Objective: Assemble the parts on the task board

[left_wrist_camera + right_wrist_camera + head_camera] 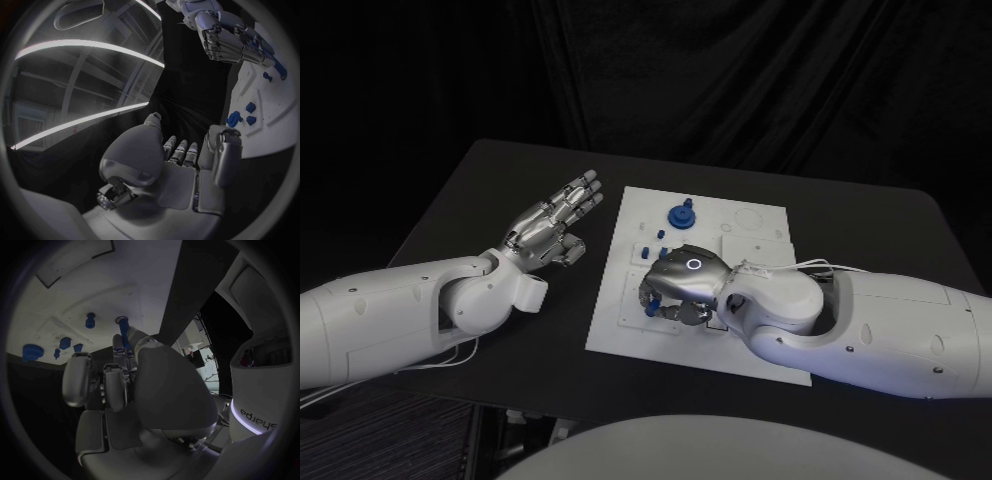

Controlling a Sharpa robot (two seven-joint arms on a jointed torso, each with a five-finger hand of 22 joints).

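Black drapery is seen behind a black table (488,190), on which the white task board (733,225) lies at the centre. Over the board's near part, the right hand (682,285) is held low with its fingers (125,342) drawn together around a slim blue part (122,329). A blue knobbed part (682,214) stands on the board at twelve o'clock from that hand, and small blue parts (651,246) lie at about eleven o'clock from it. At nine o'clock from the board, the left hand (557,222) is held over bare table, fingers (180,150) extended side by side, nothing in them.
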